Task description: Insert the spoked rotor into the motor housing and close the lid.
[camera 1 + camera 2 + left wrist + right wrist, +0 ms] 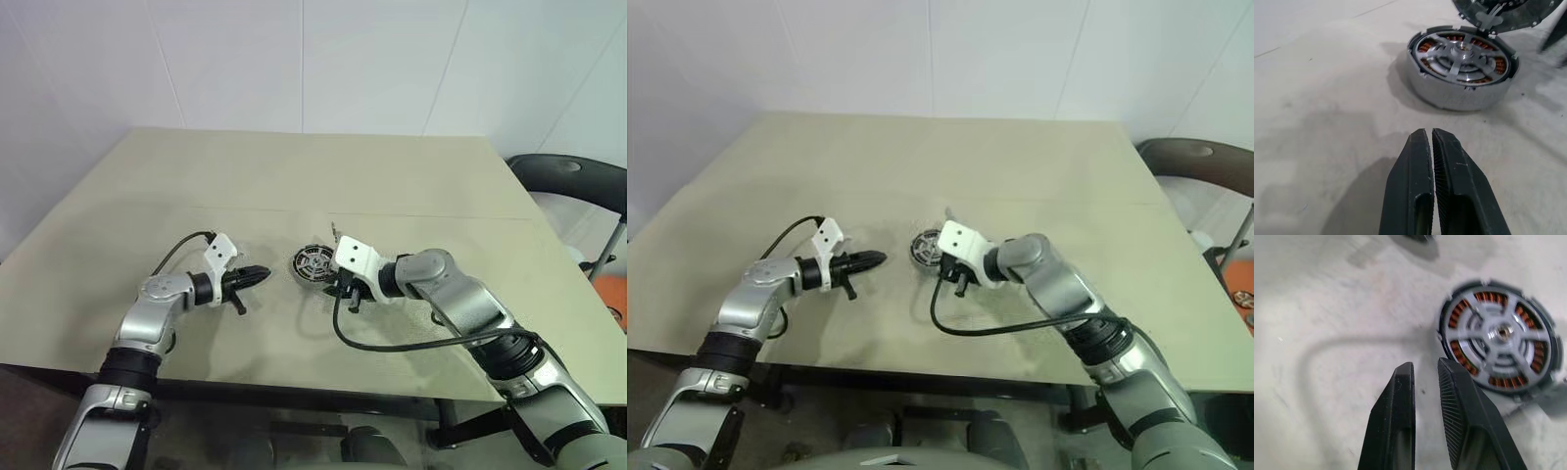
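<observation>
The lid (1508, 14) is cut off, perhaps tilted over the motor housing (1463, 66).

Motor housing (924, 247) (beside right gripper (961, 286))

Table: a big table (294, 176) with a flat, pale tan top. A thin line runs across it from side to side.
Table edge: dark along the near side, with dark legs under it.
Wall: a plain white wall (294, 59) stands behind the table. Thin lines cut it into big panels.
Chair: a dark chair (573, 181) sits past the far right corner of the table.
Orange thing: something orange (615, 299) sits low by the chair. I cannot tell what it is.
Light: soft and even, with faint grey shadows on the table top.
</observation>
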Controlling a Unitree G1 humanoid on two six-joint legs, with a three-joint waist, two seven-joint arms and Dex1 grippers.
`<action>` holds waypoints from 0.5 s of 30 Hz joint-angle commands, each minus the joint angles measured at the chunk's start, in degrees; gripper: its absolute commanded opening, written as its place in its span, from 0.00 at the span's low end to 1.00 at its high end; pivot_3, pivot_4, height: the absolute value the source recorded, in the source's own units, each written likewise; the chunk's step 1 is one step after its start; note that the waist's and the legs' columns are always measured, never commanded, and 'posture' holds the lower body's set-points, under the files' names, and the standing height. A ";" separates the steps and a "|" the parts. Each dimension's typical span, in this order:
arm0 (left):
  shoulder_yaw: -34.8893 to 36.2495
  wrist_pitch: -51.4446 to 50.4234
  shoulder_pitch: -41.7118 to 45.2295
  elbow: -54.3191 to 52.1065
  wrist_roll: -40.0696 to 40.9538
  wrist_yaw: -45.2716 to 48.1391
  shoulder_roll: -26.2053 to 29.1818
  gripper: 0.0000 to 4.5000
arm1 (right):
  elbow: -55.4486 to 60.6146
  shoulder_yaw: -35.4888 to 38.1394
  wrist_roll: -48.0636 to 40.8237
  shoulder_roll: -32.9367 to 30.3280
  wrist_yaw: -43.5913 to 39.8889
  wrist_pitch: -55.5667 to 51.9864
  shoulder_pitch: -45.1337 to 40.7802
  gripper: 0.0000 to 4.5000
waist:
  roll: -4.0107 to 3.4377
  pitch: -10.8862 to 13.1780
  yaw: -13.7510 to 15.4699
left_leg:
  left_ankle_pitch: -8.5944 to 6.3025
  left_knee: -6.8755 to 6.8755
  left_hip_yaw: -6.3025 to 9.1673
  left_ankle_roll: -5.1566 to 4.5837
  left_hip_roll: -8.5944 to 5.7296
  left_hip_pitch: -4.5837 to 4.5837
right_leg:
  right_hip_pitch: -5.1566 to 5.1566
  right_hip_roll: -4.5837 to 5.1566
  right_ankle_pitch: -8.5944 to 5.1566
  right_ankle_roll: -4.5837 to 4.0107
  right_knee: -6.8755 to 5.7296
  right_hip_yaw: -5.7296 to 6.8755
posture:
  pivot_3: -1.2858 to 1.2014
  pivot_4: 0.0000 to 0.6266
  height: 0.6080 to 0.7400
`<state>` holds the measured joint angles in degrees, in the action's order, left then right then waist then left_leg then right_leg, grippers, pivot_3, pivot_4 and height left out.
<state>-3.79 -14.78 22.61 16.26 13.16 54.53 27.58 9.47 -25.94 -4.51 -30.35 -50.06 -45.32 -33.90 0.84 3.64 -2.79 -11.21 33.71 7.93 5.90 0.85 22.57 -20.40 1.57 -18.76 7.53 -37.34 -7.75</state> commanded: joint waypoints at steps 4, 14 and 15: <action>0.09 0.25 1.42 -1.08 -0.03 0.19 0.08 0.05 | 0.04 1.91 0.27 2.04 3.35 -0.45 -1.21 0.17 | 0.00 0.00 0.14 | 0.00 0.02 0.00 0.00 0.00 0.00 | 0.01 0.00 0.00 -0.01 0.00 0.00 | 0.52 0.00 1.00; 0.21 2.60 1.96 2.38 -0.56 0.74 -0.23 0.05 | -2.92 -1.05 4.50 2.97 7.06 0.57 -1.50 0.17 | 0.00 0.00 0.17 | 0.00 0.03 0.00 0.00 -0.01 0.00 | 0.02 0.00 0.00 -0.01 0.00 0.00 | 0.52 0.00 1.00; 0.23 2.98 2.03 2.95 -0.64 0.83 -0.23 0.05 | -3.16 -1.38 4.80 3.17 7.13 0.66 -1.33 0.17 | 0.00 0.00 0.17 | 0.00 0.02 0.00 0.00 -0.01 -0.01 | 0.02 0.00 0.00 -0.01 0.00 0.00 | 0.52 0.00 1.00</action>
<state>-3.80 -13.45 23.01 19.02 12.92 55.01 27.24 6.00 -27.15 -0.73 -27.69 -43.57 -45.69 -34.23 0.84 3.64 -2.62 -11.21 33.73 7.93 5.90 0.85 22.57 -20.39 1.57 -18.76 7.52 -37.34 -7.75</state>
